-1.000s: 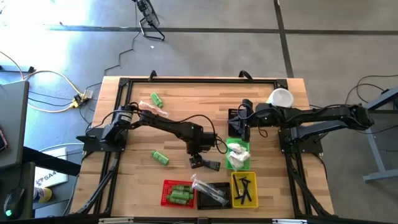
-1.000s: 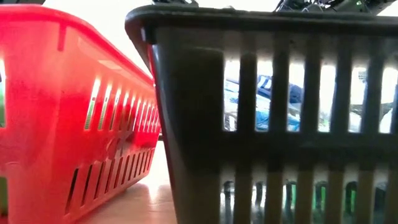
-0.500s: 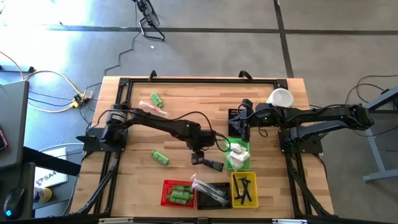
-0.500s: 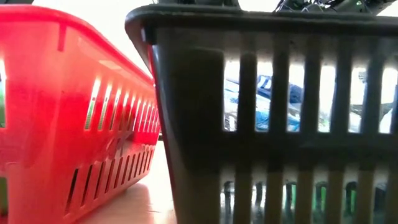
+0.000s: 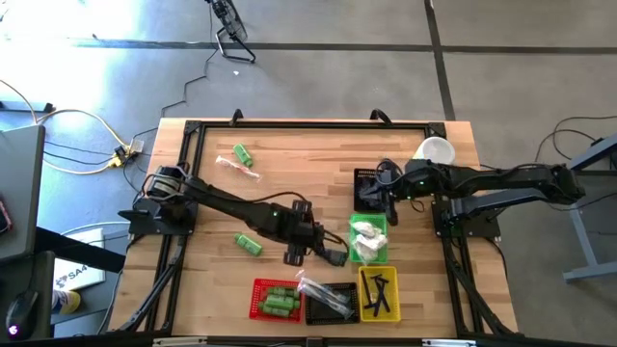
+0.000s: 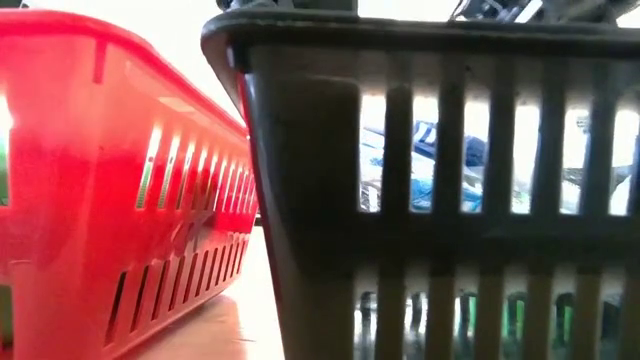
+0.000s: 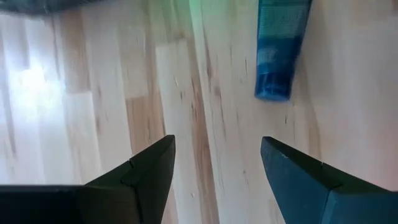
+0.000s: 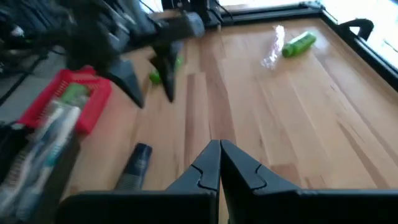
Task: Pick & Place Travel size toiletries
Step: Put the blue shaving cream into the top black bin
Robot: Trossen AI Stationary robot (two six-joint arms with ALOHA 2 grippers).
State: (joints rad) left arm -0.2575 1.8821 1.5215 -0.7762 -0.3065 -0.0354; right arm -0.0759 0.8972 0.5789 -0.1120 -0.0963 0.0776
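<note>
My left gripper (image 5: 294, 254) (image 7: 217, 146) hangs open and empty above the bare wood, near the middle of the table. A dark blue tube (image 5: 334, 257) (image 7: 278, 50) lies flat on the table just to its right, untouched. One green bottle (image 5: 249, 244) lies left of the gripper. Another green bottle (image 5: 242, 154) and a clear-wrapped item (image 5: 234, 165) lie at the far left. My right gripper (image 5: 388, 196) (image 8: 219, 149) is shut and empty, held over a dark basket (image 5: 365, 198) at the right.
Along the near edge stand a red basket (image 5: 275, 301) with green bottles, a black basket (image 5: 329, 302) with wrapped items and a yellow basket (image 5: 378, 294) with black pieces. A green basket (image 5: 370, 253) holds white packets. A white cup (image 5: 436, 151) stands far right.
My left gripper has risen from the table and rolled about its own line, still open. The blue tube stays where it lay.
</note>
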